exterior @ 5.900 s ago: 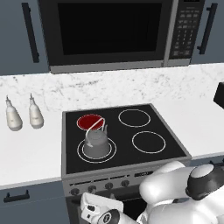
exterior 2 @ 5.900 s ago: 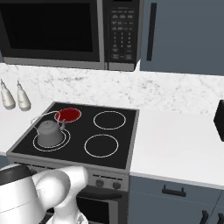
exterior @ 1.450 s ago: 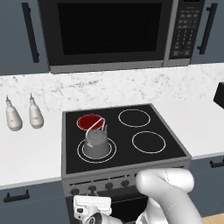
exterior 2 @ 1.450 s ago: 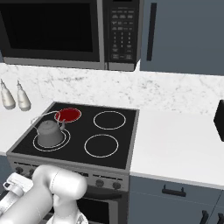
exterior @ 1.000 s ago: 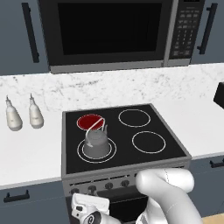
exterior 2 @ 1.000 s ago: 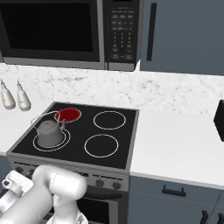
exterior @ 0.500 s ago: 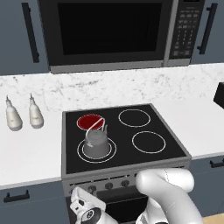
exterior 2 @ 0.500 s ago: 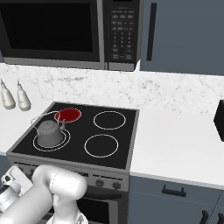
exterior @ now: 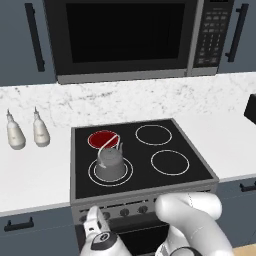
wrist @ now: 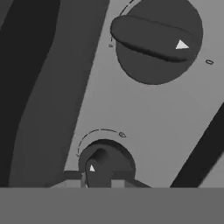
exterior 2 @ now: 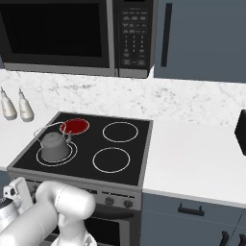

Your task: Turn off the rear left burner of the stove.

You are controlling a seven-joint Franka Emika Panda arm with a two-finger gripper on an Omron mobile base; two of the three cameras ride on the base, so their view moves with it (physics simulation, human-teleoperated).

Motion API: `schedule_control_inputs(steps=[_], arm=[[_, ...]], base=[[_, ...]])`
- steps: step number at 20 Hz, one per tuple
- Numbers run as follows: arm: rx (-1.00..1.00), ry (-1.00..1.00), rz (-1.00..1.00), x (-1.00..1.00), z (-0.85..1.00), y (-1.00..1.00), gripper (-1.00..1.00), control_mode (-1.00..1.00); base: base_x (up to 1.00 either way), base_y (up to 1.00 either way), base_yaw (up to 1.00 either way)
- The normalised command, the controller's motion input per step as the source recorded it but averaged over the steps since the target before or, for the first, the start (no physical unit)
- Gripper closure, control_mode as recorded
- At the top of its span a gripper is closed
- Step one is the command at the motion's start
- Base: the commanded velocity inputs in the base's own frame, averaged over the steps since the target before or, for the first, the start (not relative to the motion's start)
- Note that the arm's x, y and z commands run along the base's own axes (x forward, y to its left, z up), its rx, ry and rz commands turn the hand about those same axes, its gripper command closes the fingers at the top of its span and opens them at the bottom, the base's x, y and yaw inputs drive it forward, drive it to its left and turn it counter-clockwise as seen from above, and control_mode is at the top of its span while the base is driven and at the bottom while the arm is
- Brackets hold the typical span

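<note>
Stove [exterior: 192, 172] sits centre of the white bench [exterior: 30, 182], black glass top w/ four rings, grey front panel w/ a row of small dark knobs along it. Rear left burner [exterior: 103, 139] glows solid red, smallest of the four, at the back-left corner of the glass; also seen in right base view [exterior 2: 75, 126]. Just in front of it a grey kettle [exterior: 109, 162] stands upright on the front left ring, handle arching up toward the red disc. The other two rings on the right side are bare white outlines.

Arm is low, in front of the stove's panel; white hand [exterior: 102, 239] is down at the left end of the knob row, below the kettle. In right base view the hand [exterior 2: 14, 194] is at the lower left edge, against the panel's left corner.

Hand view is v. close to the grey panel: one big dark knob [wrist: 156, 38] at the top w/ a white pointer mark on its bar, and a second knob [wrist: 106, 167] low in the view, w/ a thin arc printed on the panel around it. Fingers [wrist: 99, 183] sit right at that lower knob, tips on either side of it, narrow gap; whether they actually clamp it – cannot tell.

Two pale bottles [exterior: 26, 132] stand side by side on the bench left of the stove, near the marble backsplash. Black microwave [exterior: 130, 37] hangs above.
</note>
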Motion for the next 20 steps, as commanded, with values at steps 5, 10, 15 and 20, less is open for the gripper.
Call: schedule_control_inputs(steps=[5, 10, 15, 20], arm=[[0.59, 0.00, -0.21, 0.24, 0.26, 0.00, 1.00, -1.00], [0.64, 0.00, -0.23, 0.19, 0.23, 0.00, 1.00, -1.00], [0.61, 0.00, -0.22, 0.16, 0.19, 0.00, 1.00, -1.00], [0.61, 0.00, -0.23, 0.13, 0.18, 0.00, 1.00, -1.00]], base=[[0.00, 0.00, 0.00], [0.00, 0.00, 0.00], [0.00, 0.00, 0.00], [0.00, 0.00, 0.00]])
